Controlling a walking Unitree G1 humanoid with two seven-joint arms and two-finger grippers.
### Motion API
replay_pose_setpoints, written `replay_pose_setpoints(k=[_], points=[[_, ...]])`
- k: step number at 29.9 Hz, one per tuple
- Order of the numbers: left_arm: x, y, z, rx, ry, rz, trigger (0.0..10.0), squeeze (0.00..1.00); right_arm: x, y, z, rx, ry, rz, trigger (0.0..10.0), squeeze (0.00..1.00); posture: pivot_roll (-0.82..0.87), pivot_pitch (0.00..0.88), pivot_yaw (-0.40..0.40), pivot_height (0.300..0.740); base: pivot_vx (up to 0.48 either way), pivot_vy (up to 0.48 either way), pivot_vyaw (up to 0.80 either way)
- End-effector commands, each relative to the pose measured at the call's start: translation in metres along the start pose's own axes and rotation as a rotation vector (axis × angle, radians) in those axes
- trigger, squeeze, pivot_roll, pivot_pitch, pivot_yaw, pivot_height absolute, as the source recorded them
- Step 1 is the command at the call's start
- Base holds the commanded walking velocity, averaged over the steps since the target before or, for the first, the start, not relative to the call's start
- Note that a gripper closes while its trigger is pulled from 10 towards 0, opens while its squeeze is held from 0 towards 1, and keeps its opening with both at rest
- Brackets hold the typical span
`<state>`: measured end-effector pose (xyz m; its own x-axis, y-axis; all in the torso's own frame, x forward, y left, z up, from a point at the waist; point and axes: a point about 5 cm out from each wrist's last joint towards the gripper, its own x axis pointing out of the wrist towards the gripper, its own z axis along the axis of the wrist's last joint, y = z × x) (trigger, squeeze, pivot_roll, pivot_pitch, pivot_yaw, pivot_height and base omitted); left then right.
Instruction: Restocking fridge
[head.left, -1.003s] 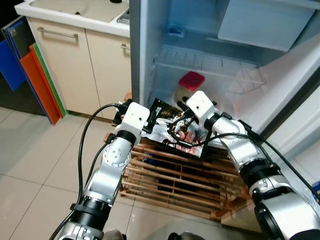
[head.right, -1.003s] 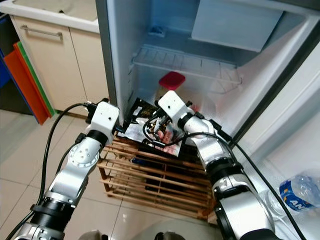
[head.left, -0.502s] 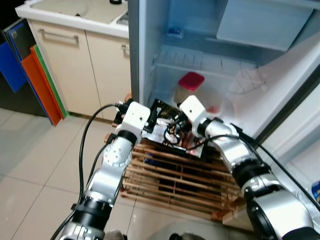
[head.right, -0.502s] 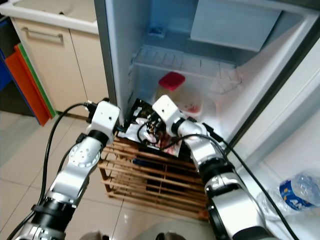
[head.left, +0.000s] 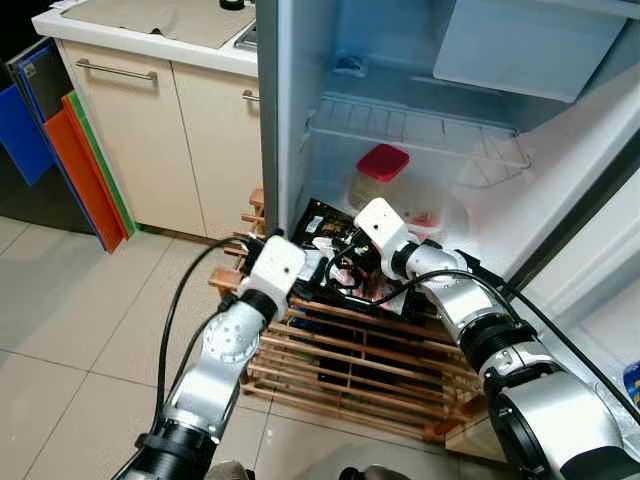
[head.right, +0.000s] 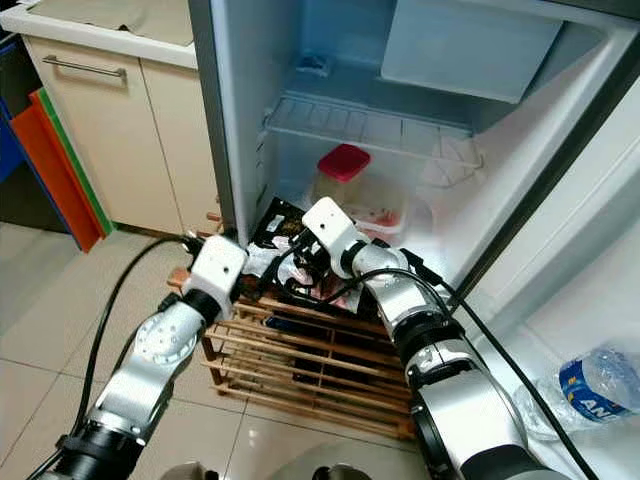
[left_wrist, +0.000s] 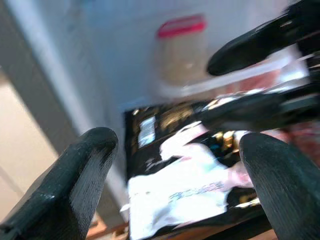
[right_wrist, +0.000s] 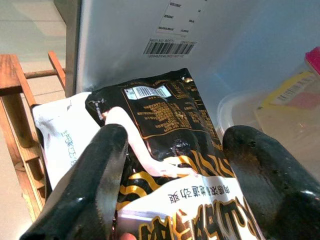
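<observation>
White enamel and pale blue light are marking out the largest item, the open fridge (head.left: 420, 60), with its wire shelf (head.left: 410, 128) running across the middle and a red-lidded container (head.left: 381, 172) sitting on the floor of the compartment below it. Slatted brown wood is forming the rack (head.left: 350, 370) standing on the tiled floor directly at the fridge's foot. Cream cabinets (head.left: 150, 130) are flanking the fridge on the robot's left, with orange and blue boards (head.left: 70, 160) leaning beside them. A black and gold food packet (right_wrist: 170, 145) is lying at the lower lip of the fridge, above the rack's back edge, its long axis running left to right across the fridge's mouth. The right gripper (right_wrist: 175, 165) is straddling this packet with its fingers spread to either side of it, one finger (right_wrist: 100, 175) and its partner flanking the packet's width; whether they are pressing it is not clear. The left gripper (left_wrist: 180, 170) is hanging spread open just short of the packet's near, outer side, looking across its width. By judgement the right arm is the nearer and better placed, and the packet is lying ahead of both, to be pushed inward across its long axis.
</observation>
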<state>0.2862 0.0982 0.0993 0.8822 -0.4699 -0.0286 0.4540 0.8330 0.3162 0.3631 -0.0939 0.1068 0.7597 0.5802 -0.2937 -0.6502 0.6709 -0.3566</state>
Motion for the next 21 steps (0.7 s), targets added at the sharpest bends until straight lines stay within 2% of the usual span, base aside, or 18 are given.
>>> replay_pose_setpoints(k=[1, 4, 8, 9, 10, 11, 12, 19, 21], points=[[-0.003, -0.006, -0.007, -0.013, -0.002, -0.039, 10.0, 0.0, -0.001, -0.01, 0.007, -0.041, -0.01, -0.023, 10.0, 1.0, 0.06, 0.018, -0.085, 0.74, 0.0, 0.0, 0.0], [-0.007, -0.008, -0.02, -0.015, 0.016, -0.061, 10.0, 0.0, 0.0, -0.011, 0.008, -0.059, -0.01, -0.024, 10.0, 1.0, 0.05, 0.022, -0.087, 0.74, 0.0, 0.0, 0.0], [-0.006, -0.012, -0.021, -0.01, -0.01, -0.092, 10.0, 0.0, 0.001, -0.013, 0.012, -0.08, -0.023, -0.055, 10.0, 1.0, 0.05, 0.023, -0.089, 0.74, 0.0, 0.0, 0.0], [-0.005, -0.013, -0.021, -0.018, -0.017, -0.092, 10.0, 0.0, 0.001, -0.015, 0.015, -0.076, -0.034, -0.071, 10.0, 0.87, 0.05, 0.023, -0.089, 0.74, 0.0, 0.0, 0.0], [-0.005, -0.013, -0.022, -0.024, -0.024, -0.092, 10.0, 0.0, 0.002, -0.016, 0.017, -0.073, -0.041, -0.081, 10.0, 0.87, 0.05, 0.023, -0.089, 0.74, 0.0, 0.0, 0.0], [-0.004, -0.014, -0.023, -0.027, -0.029, -0.093, 10.0, 0.0, 0.002, -0.017, 0.018, -0.081, -0.043, -0.088, 10.0, 0.25, 0.05, 0.024, -0.09, 0.74, 0.0, 0.0, 0.0], [-0.004, -0.014, -0.024, -0.033, -0.032, -0.096, 10.0, 0.0, 0.003, -0.017, 0.019, -0.089, -0.04, -0.09, 10.0, 0.0, 0.05, 0.024, -0.09, 0.74, 0.0, 0.0, 0.0], [-0.003, -0.017, -0.026, -0.028, -0.052, -0.103, 10.0, 0.0, 0.005, -0.011, 0.015, -0.096, -0.001, -0.041, 10.0, 0.0, 0.05, 0.028, -0.097, 0.74, 0.0, 0.0, 0.0], [-0.002, -0.017, -0.026, -0.031, -0.056, -0.096, 10.0, 0.0, 0.005, -0.006, 0.01, -0.09, 0.024, 0.012, 10.0, 0.0, 0.05, 0.027, -0.099, 0.74, 0.0, 0.0, 0.0]])
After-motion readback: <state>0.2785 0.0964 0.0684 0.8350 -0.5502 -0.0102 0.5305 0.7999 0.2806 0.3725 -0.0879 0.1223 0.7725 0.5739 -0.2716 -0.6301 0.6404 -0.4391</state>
